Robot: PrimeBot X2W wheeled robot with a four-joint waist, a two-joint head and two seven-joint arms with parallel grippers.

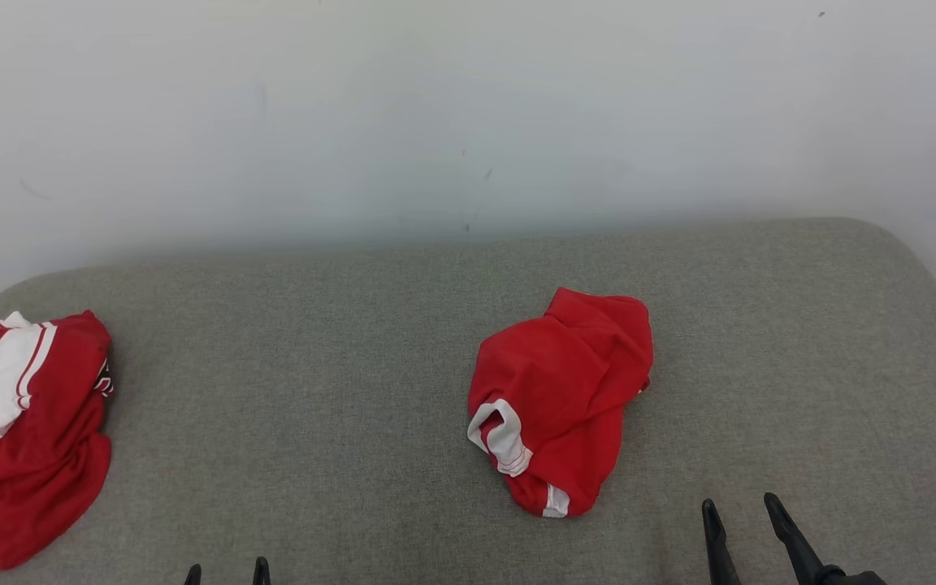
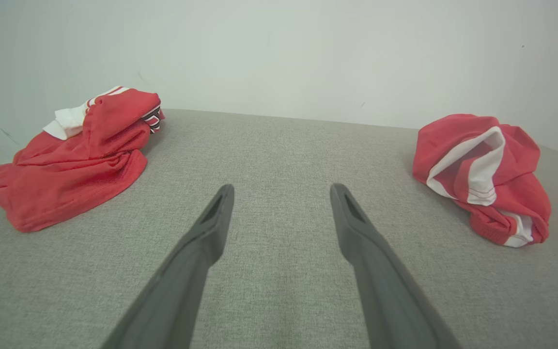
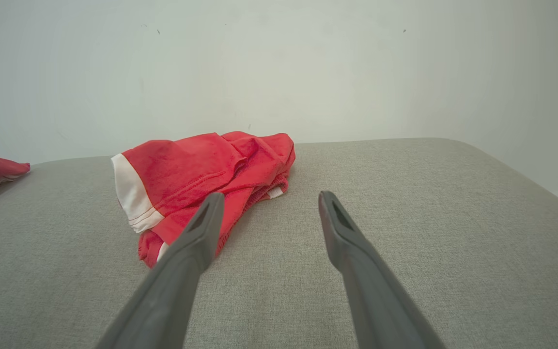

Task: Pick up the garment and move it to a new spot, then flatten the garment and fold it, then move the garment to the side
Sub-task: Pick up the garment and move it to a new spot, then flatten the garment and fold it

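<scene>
Lying crumpled a little right of centre on the grey fabric-covered table (image 1: 338,366), the red garment (image 1: 565,382) forms a compact heap with white banded trim showing at its near-left edge and at its near end. It rests wholly on the table surface, well clear of the rear edge and of the pale wall (image 1: 468,106) behind. A second red garment (image 1: 29,439), with a broad white panel and thin white stripes, lies bunched at the table's far left edge, well apart from the first; the left wrist view also shows a small dark-and-white patterned area on its upper fold. The left jaws stand fully spread and hold nothing: their two dark fingers (image 2: 211,228) point over bare grey fabric between the two garments, and in the head view only the fingertips show at the lower edge, left of centre. The right jaws are likewise spread wide and empty. Their fingers (image 1: 712,536) rise at the lower right of the head view, near the red garment's near-right side but apart from it. In the right wrist view, one finger overlaps the garment's near edge, while the other points over bare table.
</scene>
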